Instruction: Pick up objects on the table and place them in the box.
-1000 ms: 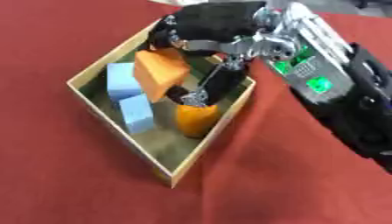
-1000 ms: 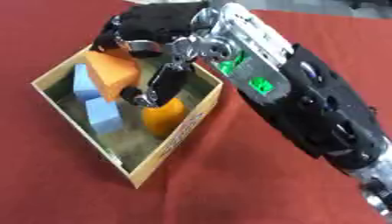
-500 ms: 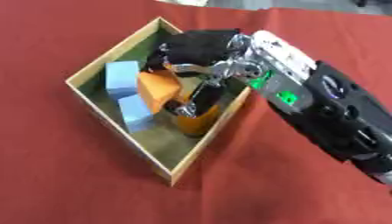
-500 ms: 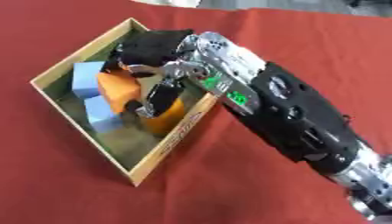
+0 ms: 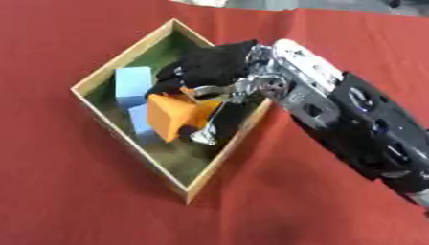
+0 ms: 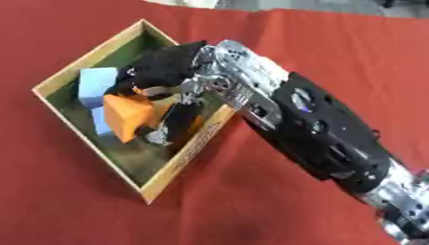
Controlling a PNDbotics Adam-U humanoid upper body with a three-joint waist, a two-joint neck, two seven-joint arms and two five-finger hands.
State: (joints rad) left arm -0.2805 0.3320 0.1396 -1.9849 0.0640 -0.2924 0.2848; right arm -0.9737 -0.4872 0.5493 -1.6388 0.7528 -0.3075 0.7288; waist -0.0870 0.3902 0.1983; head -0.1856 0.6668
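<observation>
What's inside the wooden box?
Inside the box: blue blocks, an orange block and the right hand reaching in. The hand covers part of the floor, so more could hide there.

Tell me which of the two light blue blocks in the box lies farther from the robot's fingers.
The larger light blue block by the box's left wall; the smaller light blue block sits beside the orange block.

Right hand (image 5: 209, 72) covers box (image 5: 126, 57) middle; orange block (image 5: 172, 115) partly hidden; right arm cut off lower right.
</observation>
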